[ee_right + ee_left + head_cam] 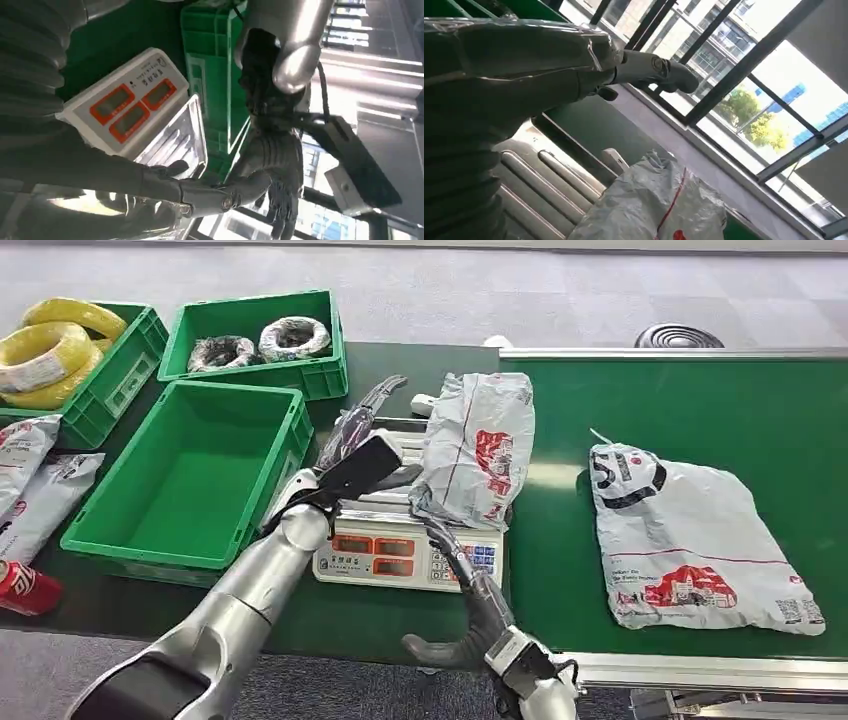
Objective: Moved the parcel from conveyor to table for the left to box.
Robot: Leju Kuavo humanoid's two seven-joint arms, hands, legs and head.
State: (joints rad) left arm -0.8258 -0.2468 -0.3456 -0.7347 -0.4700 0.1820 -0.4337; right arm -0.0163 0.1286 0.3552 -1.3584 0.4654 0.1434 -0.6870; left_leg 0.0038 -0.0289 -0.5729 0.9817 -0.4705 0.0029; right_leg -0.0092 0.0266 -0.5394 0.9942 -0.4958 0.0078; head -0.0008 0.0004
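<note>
A grey parcel (478, 440) with red print lies over the scale (400, 555), also seen as the parcel (649, 205) in the left wrist view. My right hand (468, 590) reaches up from below; its fingertips touch the parcel's near corner and its thumb curls away, free. My left hand (355, 455) hovers with fingers apart just left of the parcel, holding nothing; its thumb (654, 70) sticks out above the scale. An empty green box (120, 540) stands left of the scale. In the right wrist view the scale (125, 100) and my left hand (272, 150) appear.
A second grey parcel (690, 540) lies on the green conveyor (700, 410) at right. Behind the empty box stand a crate with wrapped coils (255, 335) and one with yellow coils (60, 350). More parcels (30, 480) and a red can (25, 590) lie far left.
</note>
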